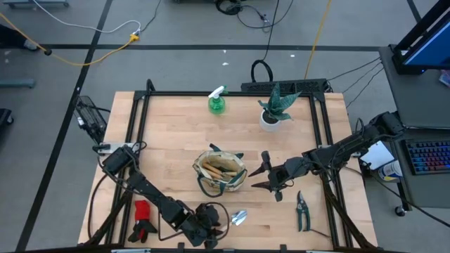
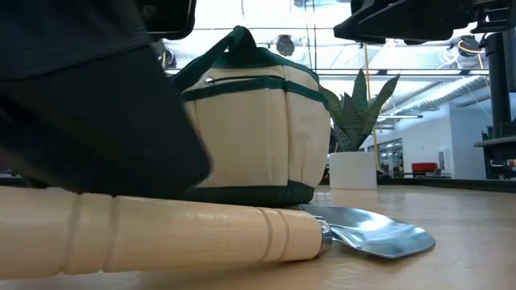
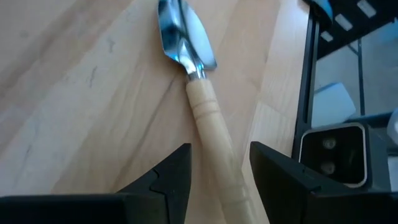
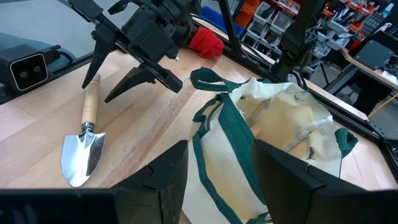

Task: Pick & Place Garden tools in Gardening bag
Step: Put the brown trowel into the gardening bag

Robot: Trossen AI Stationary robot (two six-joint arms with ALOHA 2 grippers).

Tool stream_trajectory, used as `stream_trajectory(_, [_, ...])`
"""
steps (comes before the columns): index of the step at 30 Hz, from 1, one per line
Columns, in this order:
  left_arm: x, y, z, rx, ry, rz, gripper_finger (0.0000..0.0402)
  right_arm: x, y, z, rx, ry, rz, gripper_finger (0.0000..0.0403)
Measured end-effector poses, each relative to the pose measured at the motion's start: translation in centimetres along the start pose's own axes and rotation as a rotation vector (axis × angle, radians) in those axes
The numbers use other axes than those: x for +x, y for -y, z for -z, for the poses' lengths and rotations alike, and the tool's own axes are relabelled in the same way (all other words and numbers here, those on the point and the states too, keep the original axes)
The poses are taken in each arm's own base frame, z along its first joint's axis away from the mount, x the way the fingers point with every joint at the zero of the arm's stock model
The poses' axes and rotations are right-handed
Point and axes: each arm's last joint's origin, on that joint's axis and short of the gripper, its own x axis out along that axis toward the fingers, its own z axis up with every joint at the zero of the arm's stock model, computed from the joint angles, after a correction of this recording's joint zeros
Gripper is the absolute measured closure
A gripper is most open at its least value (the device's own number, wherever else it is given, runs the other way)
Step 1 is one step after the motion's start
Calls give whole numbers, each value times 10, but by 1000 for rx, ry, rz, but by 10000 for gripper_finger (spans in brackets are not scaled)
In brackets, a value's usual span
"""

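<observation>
The gardening bag (image 1: 220, 172) already holds some wooden-handled tools. Near it lie 1 trowel (image 1: 238, 217), the shears (image 1: 302, 209), the gloves (image 1: 143, 219) and the spray bottle (image 1: 217, 102). The left gripper (image 3: 219, 171) stands open astride the trowel handle; the right gripper (image 1: 266, 175) is open beside the bag.

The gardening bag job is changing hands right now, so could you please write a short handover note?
Left gripper: open, astride the trowel handle at the table's front edge, not yet closed.
Right gripper: open, empty, hovering beside the bag.
Done: some wooden-handled tools sit in the bag.
Left: trowel, shears at front right, gloves at front left, spray bottle at the back by the potted plant, which stays.
</observation>
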Motion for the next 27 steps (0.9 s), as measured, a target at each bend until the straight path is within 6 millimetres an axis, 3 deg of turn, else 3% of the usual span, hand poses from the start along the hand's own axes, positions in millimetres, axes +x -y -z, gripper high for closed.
stream_trajectory(9, [-1, -4, 7, 56, -68, -35, 236, 0, 0, 0, 0, 0, 0, 232])
stream_trajectory(18, [17, -13, 23, 91, -79, -59, 239, 0, 0, 0, 12, 0, 0, 232])
stream_trajectory(27, [19, -17, 23, 197, -77, -87, 323, 0, 0, 0, 40, 1, 0, 232])
